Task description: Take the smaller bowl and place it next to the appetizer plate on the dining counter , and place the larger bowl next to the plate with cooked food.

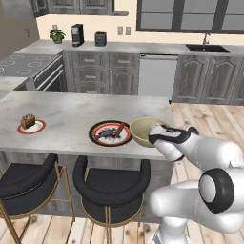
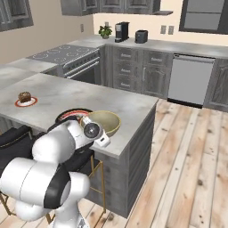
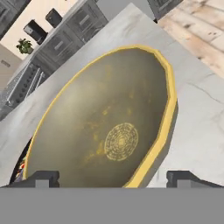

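Note:
The larger bowl (image 1: 142, 128) (image 2: 108, 120) (image 3: 105, 127), pale yellowish-tan, stands upright on the dining counter (image 1: 71, 112) (image 2: 67, 91), just right of the plate with cooked food (image 1: 110, 133) (image 2: 71, 114). My gripper (image 1: 153, 138) (image 2: 103, 139) (image 3: 116, 178) is at the bowl's near rim and open: in the hand view its fingertips (image 3: 43, 177) stand wide apart, with the rim between them and touching neither. The appetizer plate (image 1: 31, 126) (image 2: 25, 102) lies far to the left on the counter. The smaller bowl is out of view.
Two black stools (image 1: 112, 183) (image 1: 28, 178) stand under the counter's near edge. The counter's right end (image 2: 147, 111) is close beside the bowl. Behind are a stove (image 1: 28, 64), a coffee machine (image 1: 77, 35), a toaster (image 1: 100, 38) and a sink (image 1: 207, 47).

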